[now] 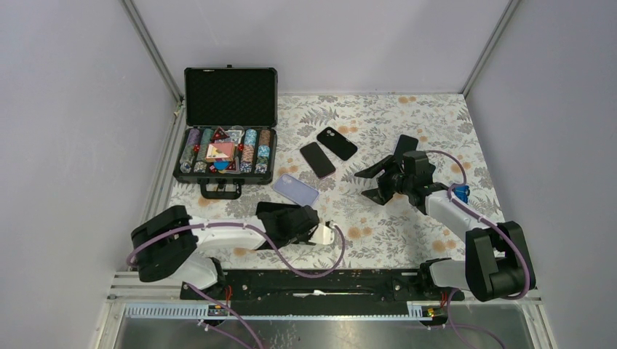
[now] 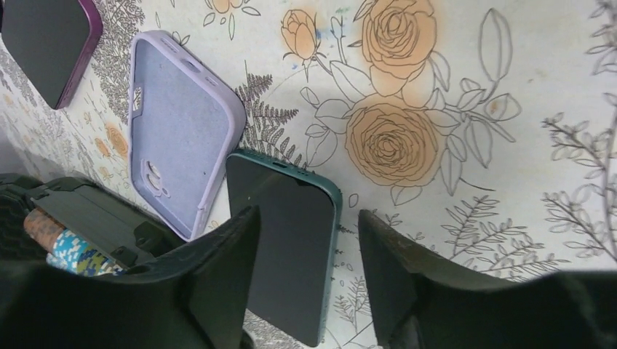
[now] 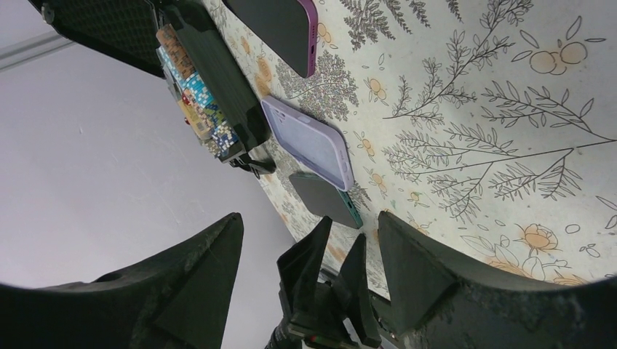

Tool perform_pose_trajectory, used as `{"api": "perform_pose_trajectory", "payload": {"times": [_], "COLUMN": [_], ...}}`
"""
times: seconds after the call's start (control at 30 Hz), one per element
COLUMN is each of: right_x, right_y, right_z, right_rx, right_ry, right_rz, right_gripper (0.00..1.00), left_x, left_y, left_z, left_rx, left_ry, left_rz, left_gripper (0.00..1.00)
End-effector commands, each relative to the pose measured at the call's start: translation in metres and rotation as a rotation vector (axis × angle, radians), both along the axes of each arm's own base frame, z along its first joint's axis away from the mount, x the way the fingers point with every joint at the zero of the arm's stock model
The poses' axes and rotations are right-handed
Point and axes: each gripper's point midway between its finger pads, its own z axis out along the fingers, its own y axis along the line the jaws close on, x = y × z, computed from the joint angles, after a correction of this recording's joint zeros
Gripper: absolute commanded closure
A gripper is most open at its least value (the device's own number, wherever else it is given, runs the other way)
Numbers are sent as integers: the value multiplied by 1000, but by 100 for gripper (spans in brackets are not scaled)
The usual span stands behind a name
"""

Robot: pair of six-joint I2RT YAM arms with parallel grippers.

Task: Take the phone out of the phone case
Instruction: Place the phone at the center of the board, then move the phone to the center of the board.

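Floral surface [image 1: 407,240]. We log teal phone [image 2: 287,247] bare at 5 o'clock of lilac case [image 2: 182,138], left wrist view; left end effector [image 2: 307,213] spread over it, right end effector [image 3: 307,218] spread.

Even diffuse light from above, shadows soft and faint, top view sharp, wrist views bow at the edges (wide lens), left gripper [image 2: 307,218] close, slightly blurred.

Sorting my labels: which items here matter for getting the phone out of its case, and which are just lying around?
Job: lilac phone case, teal phone, left gripper.
Lying about: poker chip case, purple-cased phone, black phone.
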Motion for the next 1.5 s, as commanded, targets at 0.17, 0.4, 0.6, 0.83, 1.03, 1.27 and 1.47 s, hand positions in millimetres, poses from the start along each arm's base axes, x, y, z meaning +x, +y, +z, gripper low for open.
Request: {"api": "perform_pose_trajectory", "payload": {"times": [0.17,0.4,0.6,0.83,1.03,1.27,1.47], "right_x": [2,2,8,33,54,32,16], "right_y": [-5,-44,-91,-122,-142,-175,-182], "right_z": [12,39,76,99,81,15,-37], "right_rx": [-41,-340,-672,-897,-1005,-1070,-991], "right_ry": [-79,-210,-328,-329,-159,97,271], "right_rz": [38,27,36,30,79,166,200], "right_gripper": [25,18,0,1,0,0,0], "left_x": [-17,2,43,75,89,80,66], "left_y": [-2,-23,-9,0,8,42,46], "left_z": [26,113,176,207,237,261,255], "left_rx": [-196,-516,-738,-887,-1038,-1194,-1257], "left_ry": [61,-79,-233,-178,-144,-206,-166], "left_rz": [30,102,427,733,848,917,877], "left_gripper": [35,16,9,1,1,1,1]}}
